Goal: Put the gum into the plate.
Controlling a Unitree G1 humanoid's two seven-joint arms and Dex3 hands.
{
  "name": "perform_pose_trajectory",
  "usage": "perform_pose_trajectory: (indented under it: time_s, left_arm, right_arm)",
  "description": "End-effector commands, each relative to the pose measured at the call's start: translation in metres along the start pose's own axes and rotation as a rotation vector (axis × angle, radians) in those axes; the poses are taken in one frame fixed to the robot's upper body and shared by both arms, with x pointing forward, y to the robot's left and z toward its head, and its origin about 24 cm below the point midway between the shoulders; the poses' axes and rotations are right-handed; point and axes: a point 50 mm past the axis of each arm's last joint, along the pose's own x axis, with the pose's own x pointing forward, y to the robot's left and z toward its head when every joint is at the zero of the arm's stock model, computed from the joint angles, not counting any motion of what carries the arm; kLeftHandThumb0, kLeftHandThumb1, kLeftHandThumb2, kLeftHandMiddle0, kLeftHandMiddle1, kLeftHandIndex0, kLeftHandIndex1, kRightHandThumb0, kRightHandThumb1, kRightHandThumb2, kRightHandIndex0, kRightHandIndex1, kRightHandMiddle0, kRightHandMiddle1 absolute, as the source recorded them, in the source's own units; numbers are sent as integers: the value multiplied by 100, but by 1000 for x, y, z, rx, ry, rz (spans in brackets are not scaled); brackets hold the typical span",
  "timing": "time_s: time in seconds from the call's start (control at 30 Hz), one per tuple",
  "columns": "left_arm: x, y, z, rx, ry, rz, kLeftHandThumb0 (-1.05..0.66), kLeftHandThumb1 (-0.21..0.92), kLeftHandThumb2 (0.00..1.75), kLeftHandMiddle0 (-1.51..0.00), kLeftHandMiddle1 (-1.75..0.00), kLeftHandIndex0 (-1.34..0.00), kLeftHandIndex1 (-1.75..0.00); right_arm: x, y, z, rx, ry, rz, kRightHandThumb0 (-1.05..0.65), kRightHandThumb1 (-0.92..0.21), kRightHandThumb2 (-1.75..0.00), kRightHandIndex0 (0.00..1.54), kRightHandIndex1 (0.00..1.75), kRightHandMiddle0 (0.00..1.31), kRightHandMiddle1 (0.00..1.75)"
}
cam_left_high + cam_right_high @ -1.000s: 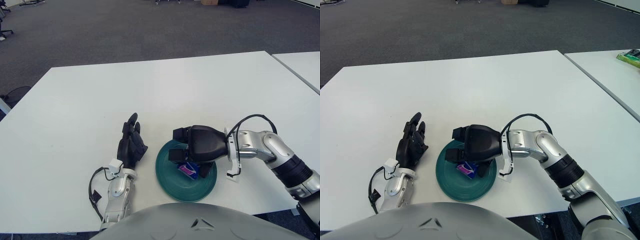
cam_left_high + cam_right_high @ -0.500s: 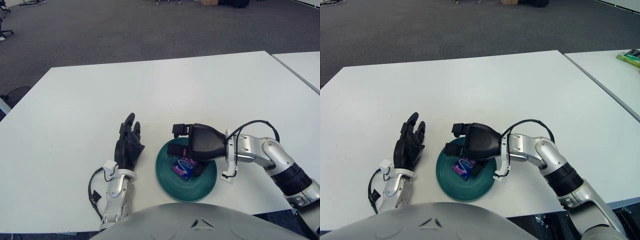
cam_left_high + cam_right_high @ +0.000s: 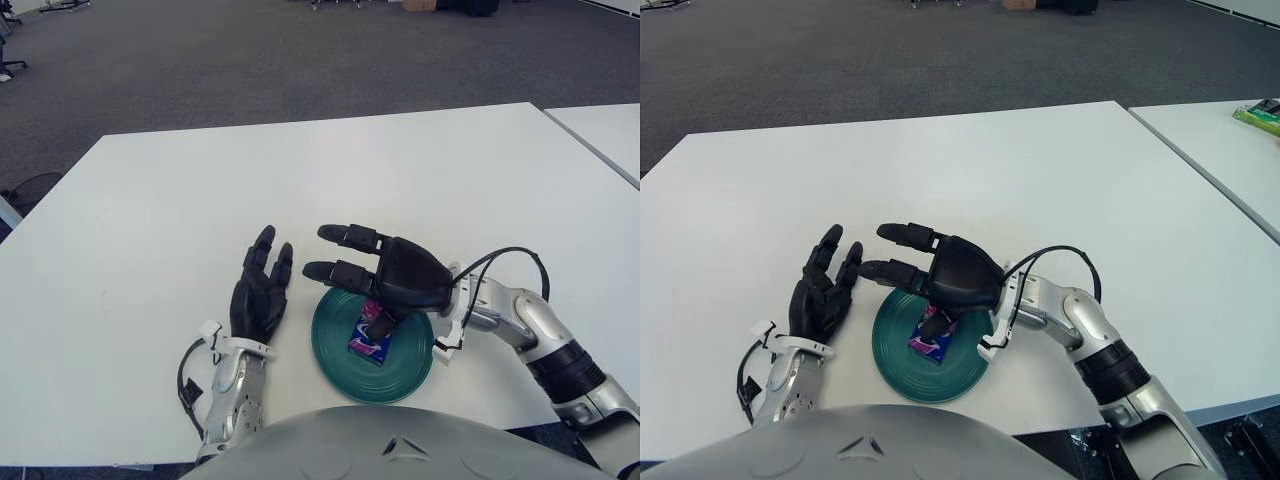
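The gum (image 3: 368,340), a small purple and blue pack, lies inside the dark green plate (image 3: 328,350) near the table's front edge. My right hand (image 3: 350,282) hovers over the plate's far side with its fingers stretched out to the left and spread. Its thumb points down just above the pack. It holds nothing. My left hand (image 3: 262,290) hovers over the white table (image 3: 200,200) just left of the plate, fingers extended and relaxed, empty.
A second white table (image 3: 610,130) stands to the right across a narrow gap, with a green object (image 3: 1262,115) on it. My own torso (image 3: 400,450) covers the table's front edge. Grey carpet lies beyond the table.
My right hand has opened and its fingers have lifted and spread, letting go of the gum, which now lies in the plate. My left hand shifted slightly.
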Motion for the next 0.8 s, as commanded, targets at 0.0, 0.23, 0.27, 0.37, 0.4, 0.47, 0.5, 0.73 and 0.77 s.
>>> perform_pose_trajectory:
  time_s: [0.0, 0.23, 0.27, 0.37, 0.4, 0.47, 0.5, 0.73, 0.77]
  left_arm:
    - [-6, -2, -10, -26, 55, 21, -95, 92, 114, -8, 0, 0, -20]
    - [-7, 1, -6, 121, 58, 60, -95, 92, 114, -7, 0, 0, -16]
    - [-7, 2, -7, 126, 60, 71, -94, 92, 114, -8, -1, 0, -19]
    - [-6, 7, -11, 149, 61, 119, -93, 92, 112, -11, -1, 0, -28]
    - [-6, 7, -12, 160, 59, 129, -93, 92, 112, -12, -2, 0, -30]
    - [-7, 8, -12, 179, 55, 140, -92, 92, 109, -14, -2, 0, -37]
    - [-8, 9, -12, 187, 54, 144, -92, 92, 108, -15, -2, 0, -41]
    - [-10, 12, -11, 266, 55, 151, -95, 92, 104, -17, -1, 0, -59]
    - [-10, 12, -11, 271, 54, 149, -95, 92, 103, -17, -1, 0, -60]
  right_arm:
    - [-3, 0, -4, 23, 26, -37, -105, -92, -105, 0, 0, 0, 10]
    - [-5, 5, -38, 233, 197, -92, -105, -92, -108, 0, 0, 0, 6]
    - [-7, 7, -42, 278, 226, -96, -105, -92, -109, 0, 0, 0, 6]
    - [-18, 25, -58, 528, 413, -163, -104, -92, -110, 0, 0, 0, 4]
    - [-22, 31, -64, 607, 466, -214, -104, -92, -110, 0, 0, 0, 4]
    - [-24, 37, -69, 726, 533, -310, -102, -92, -111, 0, 0, 0, 2]
    - [-25, 40, -70, 775, 557, -350, -102, -92, -112, 0, 0, 0, 1]
    - [-41, 45, -52, 1066, 708, -612, -102, -92, -116, 0, 0, 0, 0]
    - [-46, 44, -51, 1075, 724, -626, -102, -92, -116, 0, 0, 0, 0]
